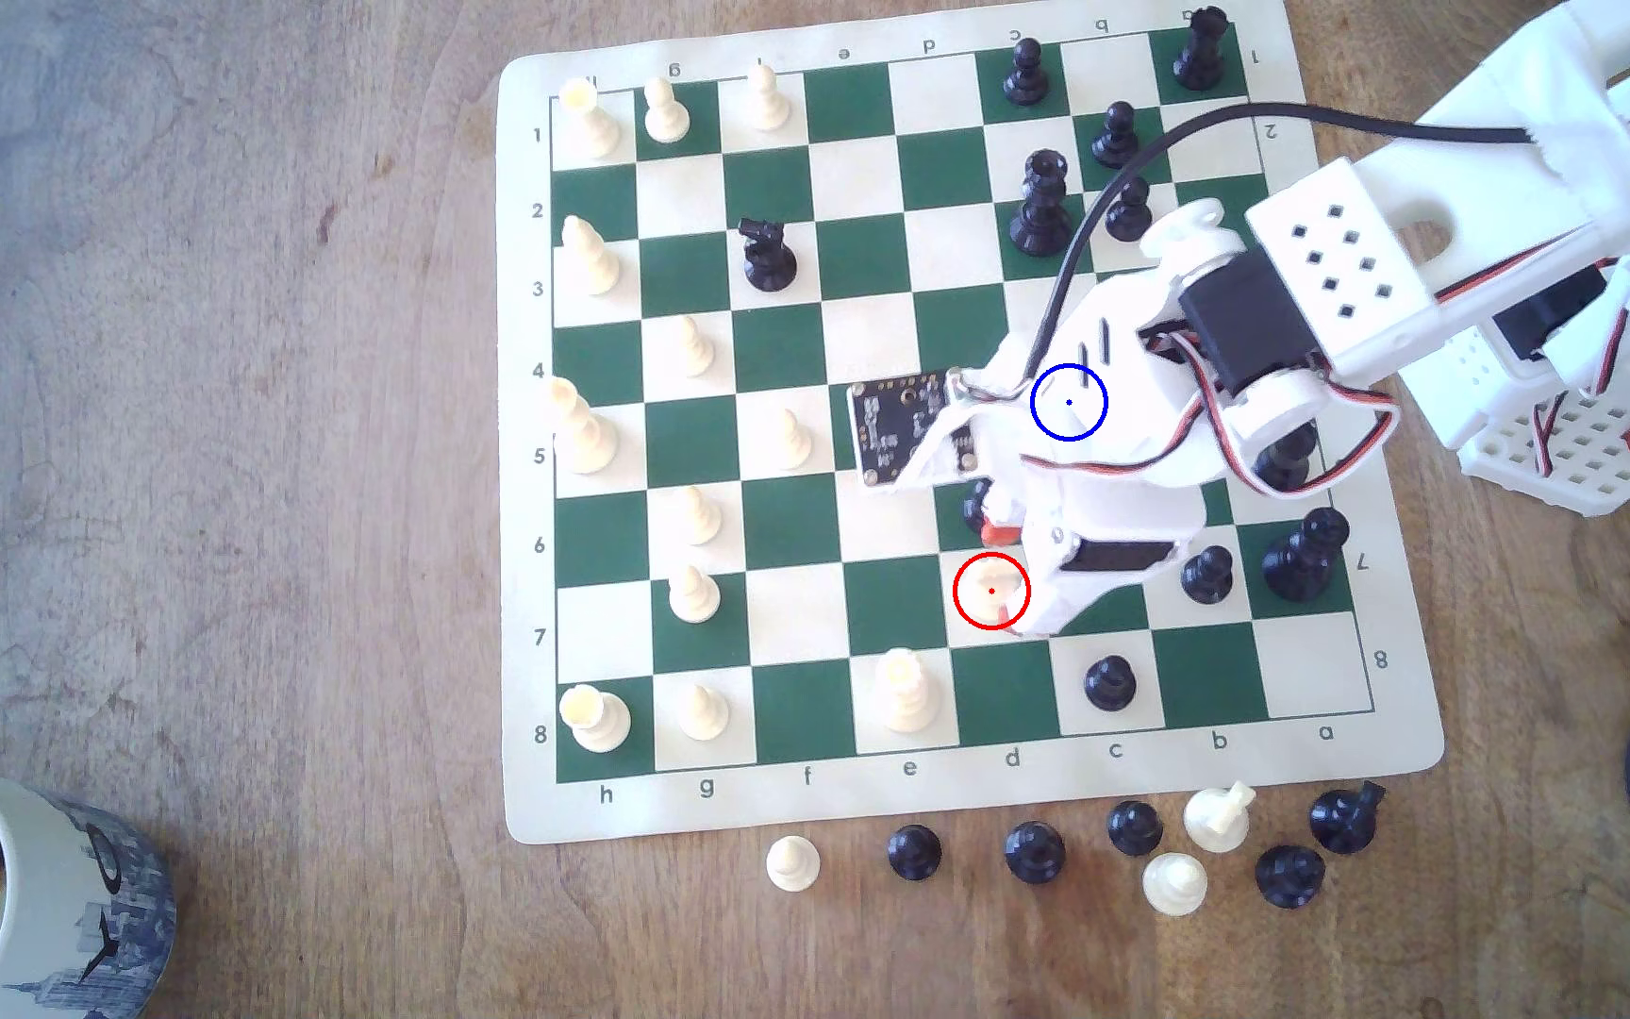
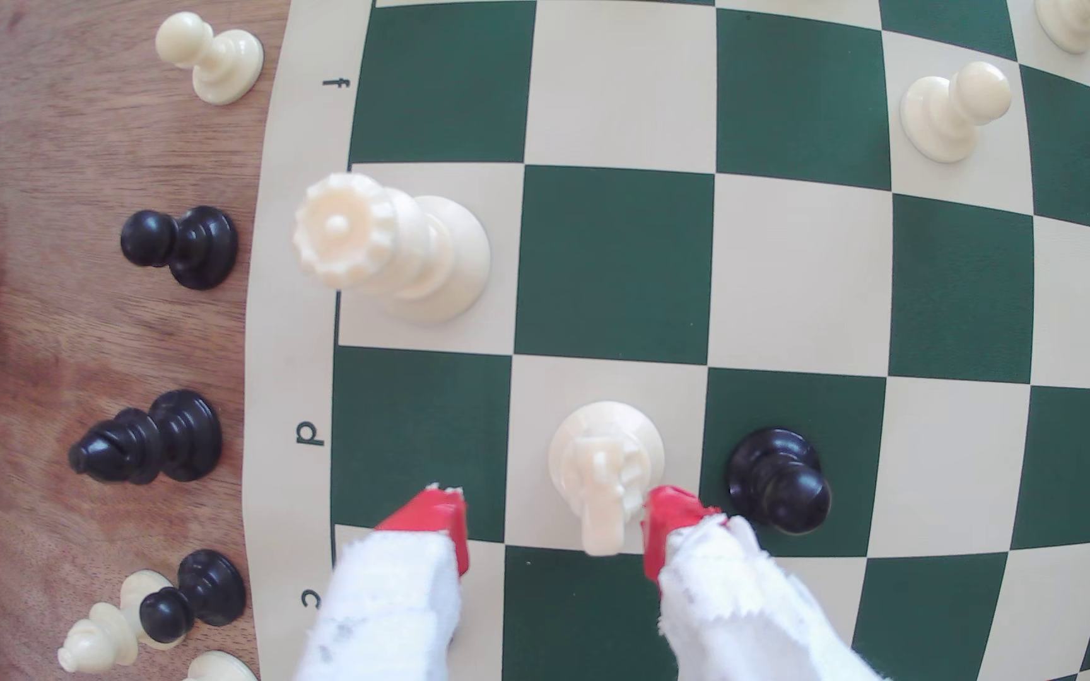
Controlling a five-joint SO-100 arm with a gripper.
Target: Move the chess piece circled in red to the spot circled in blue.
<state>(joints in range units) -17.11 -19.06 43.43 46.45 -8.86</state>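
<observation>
1. Gripper hanging open over the board, red fingertips spread either side of the chess piece circled in red, one tip close beside it, contact unclear.
2. Standing upright on a cream square in column d, beside a black pawn.
3. Hiding the spot circled in blue beneath the arm.

The small cream-white plastic chess piece stands ringed red near the green-and-cream vinyl board's lettered edge, the white arm's gripper just beside it.
</observation>
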